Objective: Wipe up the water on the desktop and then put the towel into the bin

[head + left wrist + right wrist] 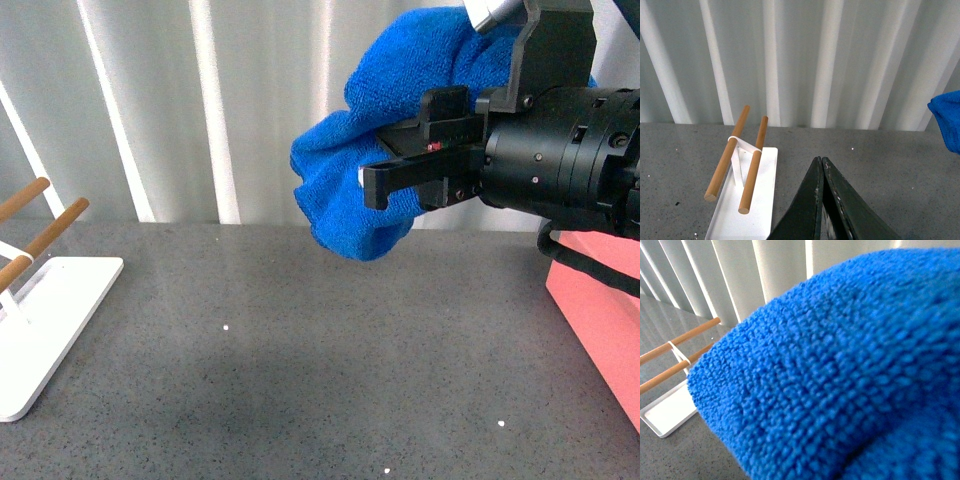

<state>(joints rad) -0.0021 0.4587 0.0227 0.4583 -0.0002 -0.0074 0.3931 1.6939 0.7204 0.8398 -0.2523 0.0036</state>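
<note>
Front view: the towel (365, 120) is held bunched at 1 o'clock, clamped between the fingers of the right gripper (398, 148) and well clear of the desktop (300, 300). A darker patch (300, 400) is noted beneath it; shadow or damp cannot be told apart. No puddle is made out; a few white specks (227, 327) are recorded, nature undetermined. The bin (600, 310) is seen at 4 o'clock, cut by the frame edge and partly hidden behind the arm; its inside is not shown. A white stand (55, 310) with wooden rods (45, 235) is placed at 8 o'clock

Left wrist view: the left gripper (820, 167) is seen with fingers pressed together, nothing held, above the desktop (900, 165) near the white stand (757, 200). A corner of the towel (947, 120) is caught at the frame edge, in the air

Right wrist view: the frame is almost filled by the towel (840, 380); the fingers are hidden behind it. The white stand (667, 412) and wooden rods (680, 337) are glimpsed beyond

Progress (judged): wiping is taken as done or nearly so, the towel being off the surface. Left to do: the towel is to be carried over the bin at 4 o'clock and released; it is not yet in the bin
</note>
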